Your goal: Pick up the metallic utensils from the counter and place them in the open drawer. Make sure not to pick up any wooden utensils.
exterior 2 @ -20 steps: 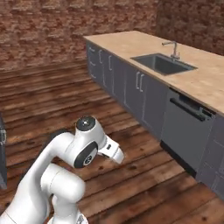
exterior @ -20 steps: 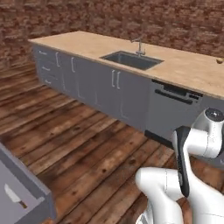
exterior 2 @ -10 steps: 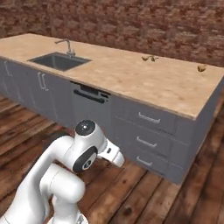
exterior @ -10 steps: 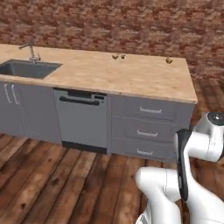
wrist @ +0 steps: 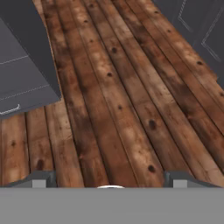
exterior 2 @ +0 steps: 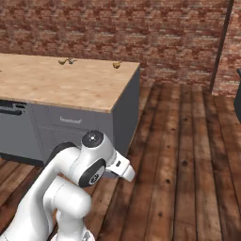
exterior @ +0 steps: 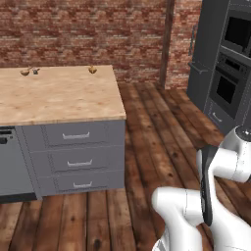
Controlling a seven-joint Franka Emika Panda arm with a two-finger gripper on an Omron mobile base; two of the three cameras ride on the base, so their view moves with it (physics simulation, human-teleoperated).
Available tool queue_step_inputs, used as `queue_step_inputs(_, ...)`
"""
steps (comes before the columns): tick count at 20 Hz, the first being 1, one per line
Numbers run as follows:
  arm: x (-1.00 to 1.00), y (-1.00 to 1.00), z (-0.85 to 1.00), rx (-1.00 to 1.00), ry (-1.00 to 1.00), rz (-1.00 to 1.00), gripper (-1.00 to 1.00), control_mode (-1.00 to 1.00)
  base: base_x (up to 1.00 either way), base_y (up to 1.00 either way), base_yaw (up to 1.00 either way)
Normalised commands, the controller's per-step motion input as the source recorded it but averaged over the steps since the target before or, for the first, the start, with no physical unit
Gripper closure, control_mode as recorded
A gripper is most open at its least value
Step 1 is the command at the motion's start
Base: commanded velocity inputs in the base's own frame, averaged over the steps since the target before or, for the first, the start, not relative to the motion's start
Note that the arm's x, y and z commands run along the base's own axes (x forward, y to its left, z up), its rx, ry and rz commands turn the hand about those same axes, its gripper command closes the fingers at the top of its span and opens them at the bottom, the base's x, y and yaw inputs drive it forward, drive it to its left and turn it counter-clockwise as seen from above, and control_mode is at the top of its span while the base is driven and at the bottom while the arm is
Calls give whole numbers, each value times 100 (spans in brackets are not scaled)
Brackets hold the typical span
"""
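The counter (exterior: 59, 95) is a pale wood-grain top on a grey base, at the left of both base views (exterior 2: 70, 84). Two small brownish things and a grey one between them lie along its far edge (exterior: 24, 72) (exterior: 91, 69) (exterior 2: 116, 64). They are too small to tell metallic utensils from wooden ones. The open drawer is out of view. My arm is folded close to the base. In the hand view my gripper (wrist: 109, 181) is open with nothing between its fingertips (wrist: 39, 179), and it looks down at the plank floor.
Three shut grey drawers with silver bar handles (exterior: 76, 135) fill the counter's near end. A dark oven tower (exterior: 225, 63) stands at the right, and a dark post (exterior: 168, 44) stands against the brick wall. Wooden floor (exterior 2: 188, 141) lies between them.
The whole picture has swung right along the counter: the sink slid off to the left, the dishwasher slid to the left edge, and the oven tower came in. The arm's pose and open gripper are unchanged.
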Motion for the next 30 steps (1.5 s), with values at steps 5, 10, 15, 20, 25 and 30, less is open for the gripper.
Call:
queue_step_inputs(5,0,0,0,0,0,0,-100,100,98,-100,-30)
queue_step_inputs(10,0,0,0,0,0,0,-100,100,100,-32,4)
queue_step_inputs(15,0,0,0,0,0,0,-100,100,100,0,14)
queue_step_inputs(20,0,0,0,0,0,0,-100,100,100,-28,16)
queue_step_inputs(25,0,0,0,0,0,0,-100,100,100,-64,9)
queue_step_inputs(30,0,0,0,0,0,0,-100,100,100,-2,26)
